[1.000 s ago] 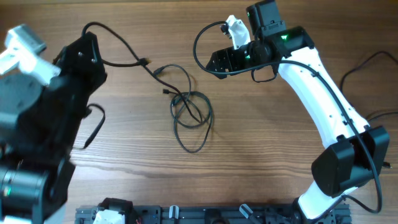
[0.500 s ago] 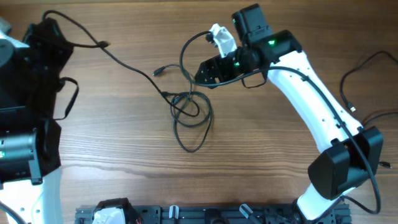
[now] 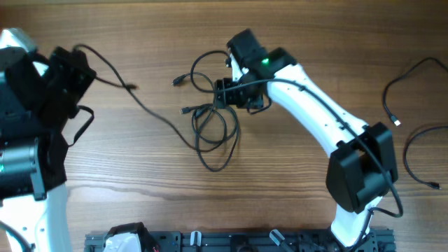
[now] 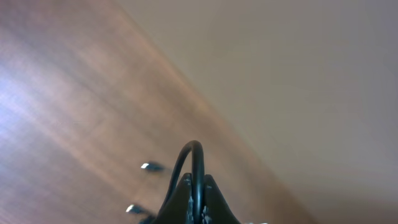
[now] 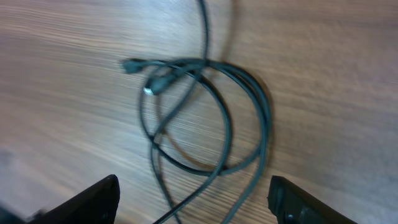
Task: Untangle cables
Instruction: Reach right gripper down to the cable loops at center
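Observation:
The cables (image 3: 213, 129) lie as a tangle of thin black loops in the middle of the table, with small plugs (image 3: 176, 80) sticking out at its upper left. One strand (image 3: 133, 89) runs from the tangle up to my left gripper (image 3: 73, 54), which is shut on it. In the left wrist view that cable (image 4: 198, 163) arches out from between the closed fingertips of the left gripper (image 4: 198, 182). My right gripper (image 3: 220, 92) hovers over the tangle's upper edge. In the right wrist view the right gripper (image 5: 196, 202) is open, its fingers (image 5: 93, 200) straddling the loops (image 5: 208, 112).
Two more thin black cables (image 3: 400, 87) (image 3: 420, 157) lie at the table's right edge, beside the right arm's base (image 3: 360, 175). A black rail (image 3: 231, 241) runs along the front edge. The left arm's body (image 3: 31, 154) fills the left side.
My right gripper has swung left and down from the far side onto the tangle, jaws narrowing slightly. The left arm has shifted, dragging its held strand leftward.

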Tool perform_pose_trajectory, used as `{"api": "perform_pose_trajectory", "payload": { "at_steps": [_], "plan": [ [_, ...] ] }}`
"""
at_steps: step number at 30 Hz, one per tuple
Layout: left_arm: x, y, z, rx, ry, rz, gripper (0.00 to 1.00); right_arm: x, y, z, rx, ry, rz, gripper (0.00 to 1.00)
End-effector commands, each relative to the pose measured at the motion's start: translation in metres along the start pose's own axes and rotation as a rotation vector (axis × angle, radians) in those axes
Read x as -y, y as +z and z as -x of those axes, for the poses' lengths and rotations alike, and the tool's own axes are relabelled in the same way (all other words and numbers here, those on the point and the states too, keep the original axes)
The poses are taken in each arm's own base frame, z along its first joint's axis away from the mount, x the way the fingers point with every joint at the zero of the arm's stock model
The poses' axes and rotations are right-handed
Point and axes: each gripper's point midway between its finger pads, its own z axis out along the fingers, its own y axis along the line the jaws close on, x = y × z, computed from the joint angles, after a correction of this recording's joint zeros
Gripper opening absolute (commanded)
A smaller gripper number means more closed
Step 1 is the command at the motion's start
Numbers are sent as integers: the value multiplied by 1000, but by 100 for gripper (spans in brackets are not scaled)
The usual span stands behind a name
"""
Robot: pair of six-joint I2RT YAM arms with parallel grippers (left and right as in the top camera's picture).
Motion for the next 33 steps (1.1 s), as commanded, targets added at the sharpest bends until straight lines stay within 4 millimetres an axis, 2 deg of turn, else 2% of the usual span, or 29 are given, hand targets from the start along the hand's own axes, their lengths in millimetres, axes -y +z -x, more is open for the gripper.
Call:
{"api": "perform_pose_trajectory", "payload": {
  "at_steps": [1,6,12,14,17,19,22,33],
  "plan": [
    [-14,20,-17,-102,117,54,4,16,19,-7,16,108,-113,78],
    [-24,35,-25,-157,141,94,4,17,36,-15,2,132,-108,67],
    [-24,35,-25,-158,151,94,4,19,51,-13,24,136,-84,52],
    [-24,35,-26,-159,151,95,4,16,60,-12,46,74,-67,48],
    [-25,35,-26,-161,150,96,4,16,69,-11,70,-14,-59,45],
    [-25,35,-26,-161,151,97,4,26,75,-10,94,-90,-102,43],
    [-25,35,-26,-161,150,97,4,28,79,-10,100,-172,-104,43],
    [-25,35,-26,-162,150,97,4,32,94,-19,75,-211,-106,39]
  ]
}}
